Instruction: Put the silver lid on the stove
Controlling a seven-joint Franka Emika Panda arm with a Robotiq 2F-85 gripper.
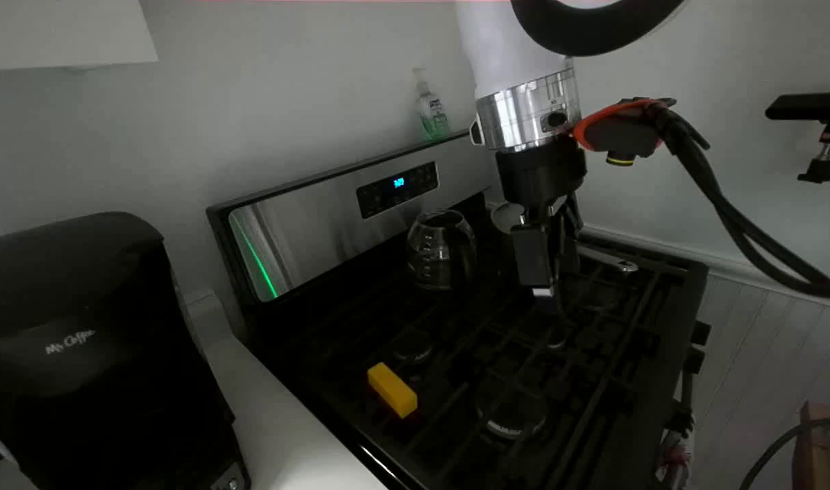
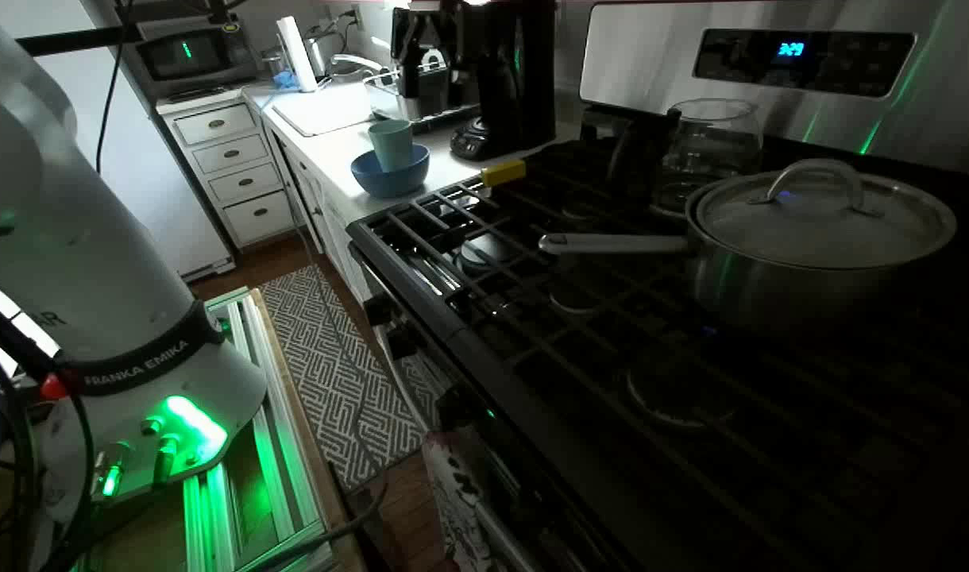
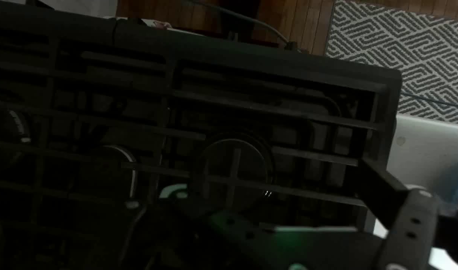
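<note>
One silver lid [image 2: 822,226] sits on the pot [image 2: 770,292], far side of the stove [image 2: 596,349]; my spread gripper [image 1: 550,292] holds nothing. Straying left while reaching, I could topple the carafe [image 2: 713,139] (glass, close by it).

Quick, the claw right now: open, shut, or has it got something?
Claw: open, holding nothing.

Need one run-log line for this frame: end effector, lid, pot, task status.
end effector: open, above stove | silver lid: on silver pot | silver pot: on stove | task: silver lid not yet on stove
</note>
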